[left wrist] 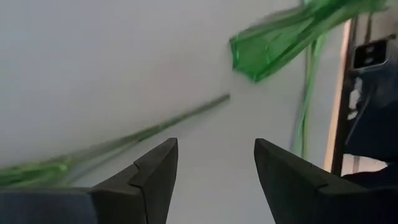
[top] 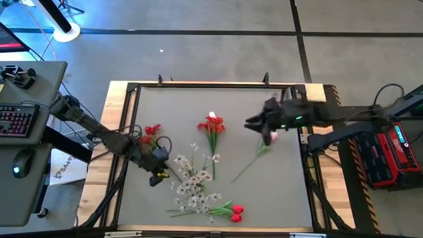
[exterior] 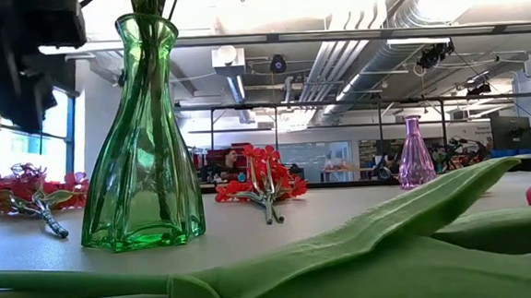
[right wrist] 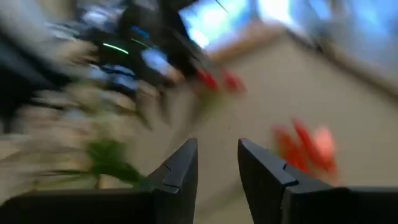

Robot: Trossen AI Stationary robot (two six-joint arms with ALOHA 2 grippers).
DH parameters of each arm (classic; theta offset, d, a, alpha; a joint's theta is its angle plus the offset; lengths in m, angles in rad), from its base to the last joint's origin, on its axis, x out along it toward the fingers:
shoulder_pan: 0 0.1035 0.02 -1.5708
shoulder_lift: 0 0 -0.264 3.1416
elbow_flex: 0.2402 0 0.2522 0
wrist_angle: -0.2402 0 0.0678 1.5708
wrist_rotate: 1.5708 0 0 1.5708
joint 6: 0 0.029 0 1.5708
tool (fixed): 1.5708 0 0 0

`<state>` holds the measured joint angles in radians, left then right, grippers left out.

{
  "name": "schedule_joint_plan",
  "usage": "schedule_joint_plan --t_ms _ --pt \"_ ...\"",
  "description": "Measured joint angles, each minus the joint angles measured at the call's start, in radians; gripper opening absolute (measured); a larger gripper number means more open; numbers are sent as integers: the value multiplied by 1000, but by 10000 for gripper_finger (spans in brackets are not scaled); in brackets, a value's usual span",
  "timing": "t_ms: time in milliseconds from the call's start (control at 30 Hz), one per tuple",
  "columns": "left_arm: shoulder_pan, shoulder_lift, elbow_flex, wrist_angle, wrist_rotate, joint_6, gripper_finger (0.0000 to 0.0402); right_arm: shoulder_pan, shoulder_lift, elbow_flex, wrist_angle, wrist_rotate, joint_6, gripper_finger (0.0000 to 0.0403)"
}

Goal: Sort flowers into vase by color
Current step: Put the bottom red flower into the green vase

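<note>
The grey table [top: 264, 198] carries the flowers spread out: white sprays [top: 193, 182] in the middle, red tulips [top: 234, 212] near the front edge, a red bunch [top: 212, 125] at the centre back, and another red cluster [top: 152, 130] to the left; a pink tulip [top: 271, 137] is held up off the table on the right. A green vase [exterior: 141, 138] stands in the low view with stems in its neck. The left gripper [left wrist: 214, 163] sits over the mat with fingers apart, empty, and the right gripper [right wrist: 216, 163] hangs high above the table with a narrow gap, holding the pink tulip.
</note>
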<state>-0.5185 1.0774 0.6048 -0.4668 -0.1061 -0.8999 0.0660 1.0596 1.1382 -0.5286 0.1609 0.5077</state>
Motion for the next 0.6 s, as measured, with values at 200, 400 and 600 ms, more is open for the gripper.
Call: schedule_joint_plan --t_ms 200,400,600 --pt "-38 75 0 3 6 -65 194 48 96 -157 -73 71 456 103" --pt "-91 121 0 20 89 -27 194 192 177 -252 -39 72 842 103" --pt "-165 135 0 65 99 21 194 361 281 -216 -21 160 1130 103"
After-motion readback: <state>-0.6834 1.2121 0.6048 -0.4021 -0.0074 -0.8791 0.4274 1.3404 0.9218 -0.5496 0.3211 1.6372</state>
